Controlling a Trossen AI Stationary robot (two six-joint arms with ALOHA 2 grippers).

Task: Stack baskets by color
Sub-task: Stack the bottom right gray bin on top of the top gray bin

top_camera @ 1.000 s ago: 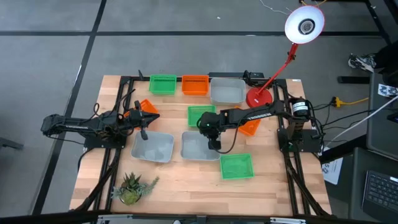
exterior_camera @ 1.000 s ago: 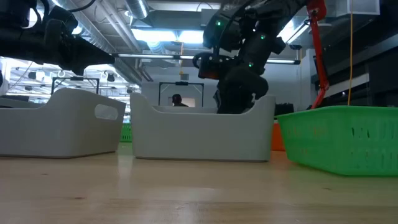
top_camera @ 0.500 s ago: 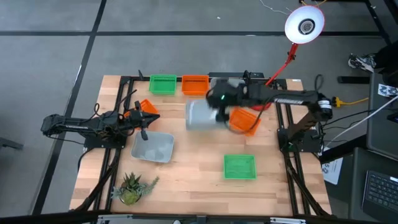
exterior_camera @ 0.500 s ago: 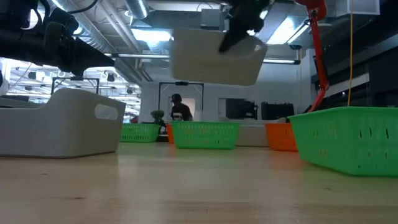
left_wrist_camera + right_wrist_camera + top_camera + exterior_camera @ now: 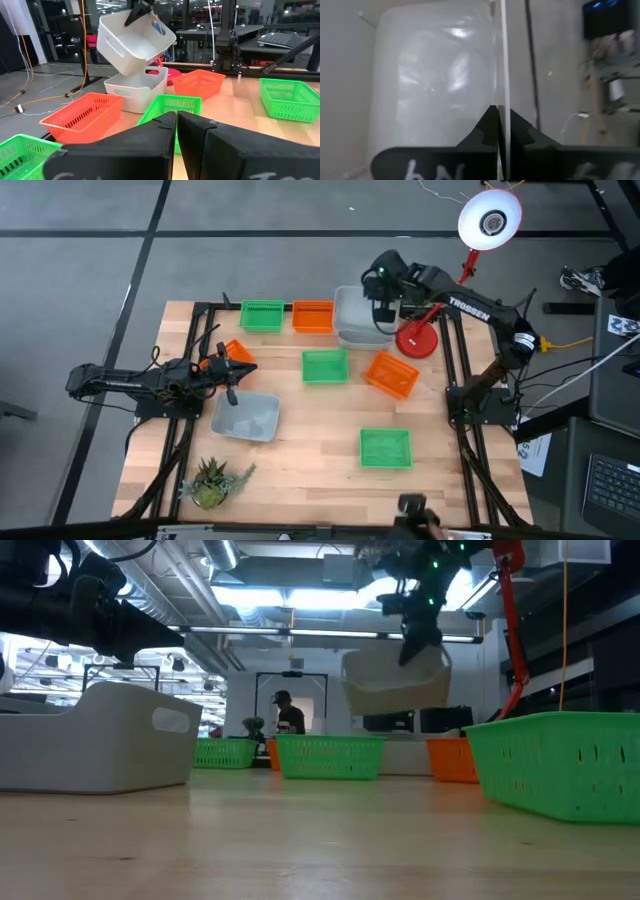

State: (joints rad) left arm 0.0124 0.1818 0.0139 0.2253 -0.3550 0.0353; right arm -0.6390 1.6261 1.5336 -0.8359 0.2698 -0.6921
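Note:
My right gripper (image 5: pixel 383 298) is over the table's far edge, shut on a grey-white basket (image 5: pixel 352 308) that hangs tilted in the air (image 5: pixel 135 42). Right below it a second grey-white basket (image 5: pixel 134 91) stands on the table. A third one (image 5: pixel 245 418) sits near the left. Green baskets stand at the far edge (image 5: pixel 262 315), in the middle (image 5: pixel 324 366) and near the front (image 5: pixel 385 448). Orange baskets lie at the far edge (image 5: pixel 313 317), right of the middle (image 5: pixel 392 375) and beside the left arm (image 5: pixel 233 354). My left gripper (image 5: pixel 177 122) waits shut at the left. My right gripper pinches one side wall of the grey-white basket at its rim (image 5: pixel 500 85), one finger inside the basket and one outside. The fingers slant down from above. The basket hangs clear of the table, tilted, below the fingers (image 5: pixel 395 680).
A red lamp base (image 5: pixel 417 340) with its slanting red stem stands right beside the far grey-white basket. A small potted plant (image 5: pixel 210 480) sits at the near left corner. Bare wood lies between the middle green basket and the near one.
My right gripper has lifted the grey-white basket off the middle of the table and carried it up and toward the far edge, over the other grey-white basket. The gripper has tipped and the basket now hangs tilted. The middle green basket shows uncovered.

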